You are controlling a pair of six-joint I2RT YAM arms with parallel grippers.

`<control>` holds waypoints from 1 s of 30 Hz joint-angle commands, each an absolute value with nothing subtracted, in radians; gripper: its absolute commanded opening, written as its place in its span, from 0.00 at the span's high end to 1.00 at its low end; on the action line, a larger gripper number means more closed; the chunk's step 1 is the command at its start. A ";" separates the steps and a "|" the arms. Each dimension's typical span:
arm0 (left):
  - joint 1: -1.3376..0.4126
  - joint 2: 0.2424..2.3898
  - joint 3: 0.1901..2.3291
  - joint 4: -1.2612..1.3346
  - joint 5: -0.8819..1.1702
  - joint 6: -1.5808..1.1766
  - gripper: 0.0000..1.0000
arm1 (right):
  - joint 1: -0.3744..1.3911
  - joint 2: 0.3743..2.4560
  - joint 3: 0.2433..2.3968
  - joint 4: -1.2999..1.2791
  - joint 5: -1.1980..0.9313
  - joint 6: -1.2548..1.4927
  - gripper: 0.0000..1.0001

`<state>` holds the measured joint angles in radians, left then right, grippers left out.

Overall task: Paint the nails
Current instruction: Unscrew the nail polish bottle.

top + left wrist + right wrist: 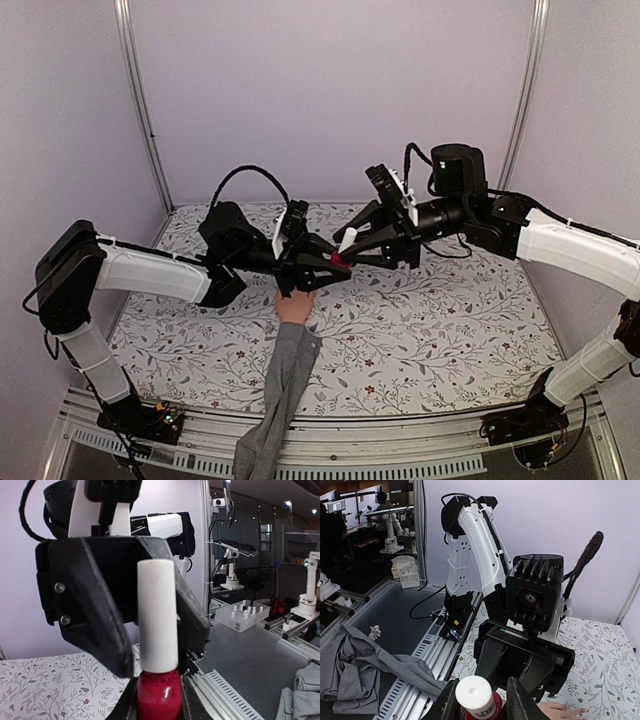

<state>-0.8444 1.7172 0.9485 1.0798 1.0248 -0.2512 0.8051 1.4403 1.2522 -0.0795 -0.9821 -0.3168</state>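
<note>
Peach, skin-coloured mannequin hand (296, 308) lies flat on the floral table (450, 330) just left of centre, pointing away from my arm bases. Its grey sleeve (283, 385) trails straight back toward me and hangs over the near edge. In my overhead view only the back of the hand shows and the fingertips run out of sight, so I cannot make out the nails there. In the right wrist view a sliver of the hand (559, 711) shows at the bottom edge, low against the table, with the nails too small to tell their state.
</note>
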 commanded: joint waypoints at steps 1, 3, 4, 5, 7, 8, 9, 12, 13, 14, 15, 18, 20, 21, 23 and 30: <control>-0.835 1.688 0.918 1.133 0.937 -0.214 1.00 | 0.809 1.441 1.276 -0.075 -0.962 -0.313 0.58; -0.832 1.673 0.903 1.115 0.872 -0.193 1.00 | 0.808 1.437 1.273 -0.067 -0.929 -0.295 0.53; -0.832 1.664 0.898 1.102 0.840 -0.179 1.00 | 0.808 1.436 1.270 -0.059 -0.898 -0.287 0.51; -0.832 1.656 0.892 1.089 0.804 -0.164 1.00 | 0.808 1.434 1.264 -0.047 -0.878 -0.269 0.49; -0.832 1.639 0.881 1.065 0.734 -0.139 1.00 | 0.808 1.424 1.241 -0.013 -0.848 -0.246 0.44; -0.831 1.631 0.873 1.057 0.700 -0.128 1.00 | 0.808 1.412 1.226 0.025 -0.832 -0.233 0.42; -0.832 1.624 0.868 1.051 0.666 -0.114 1.00 | 0.808 1.406 1.213 0.048 -0.813 -0.210 0.39; -0.837 1.606 0.855 1.026 0.526 -0.080 1.00 | 0.808 1.395 1.201 0.076 -0.721 -0.157 0.34; -0.840 1.602 0.853 1.012 0.480 -0.065 1.00 | 0.808 1.397 1.203 0.077 -0.684 -0.146 0.33; -0.843 1.598 0.856 0.993 0.438 -0.049 1.00 | 0.807 1.398 1.206 0.078 -0.643 -0.127 0.33; -0.849 1.596 0.861 0.967 0.399 -0.027 1.00 | 0.807 1.402 1.209 0.079 -0.610 -0.111 0.32; -0.880 1.598 0.884 0.883 0.276 0.046 1.00 | 0.807 1.408 1.208 0.096 -0.528 -0.050 0.33; -0.905 1.603 0.894 0.858 0.203 0.092 1.00 | 0.807 1.406 1.204 0.117 -0.473 0.003 0.33; -0.917 1.607 0.901 0.844 0.168 0.107 1.00 | 0.807 1.406 1.203 0.125 -0.450 0.037 0.34; -0.937 1.615 0.914 0.824 0.100 0.134 1.00 | 0.807 1.407 1.204 0.130 -0.410 0.081 0.36; -0.957 1.630 0.929 0.813 -0.031 0.166 1.00 | 0.807 1.429 1.207 0.129 -0.357 0.158 0.44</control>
